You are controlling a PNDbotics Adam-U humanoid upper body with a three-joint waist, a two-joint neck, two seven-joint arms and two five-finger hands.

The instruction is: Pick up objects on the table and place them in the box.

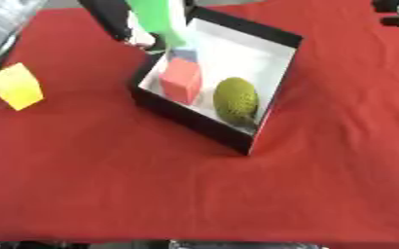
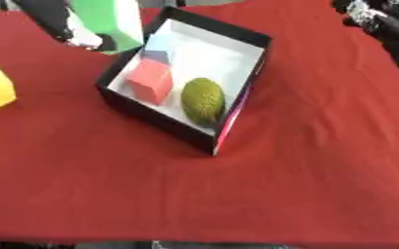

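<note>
Box point(image 1: 271, 104) holds a red cube point(image 1: 182, 80) and green bumpy fruit point(image 1: 235, 99). Left hand point(image 1: 139, 36), at its 10 o'clock, grips a green block point(image 1: 158, 17). Right hand's point(image 2: 377, 22) fingers: cannot tell.

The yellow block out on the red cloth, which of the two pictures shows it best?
The left eye view: the yellow cube-shaped block lies whole on the red cloth, left of the black box. In the right eye view the picture's left edge cuts it off.
</note>
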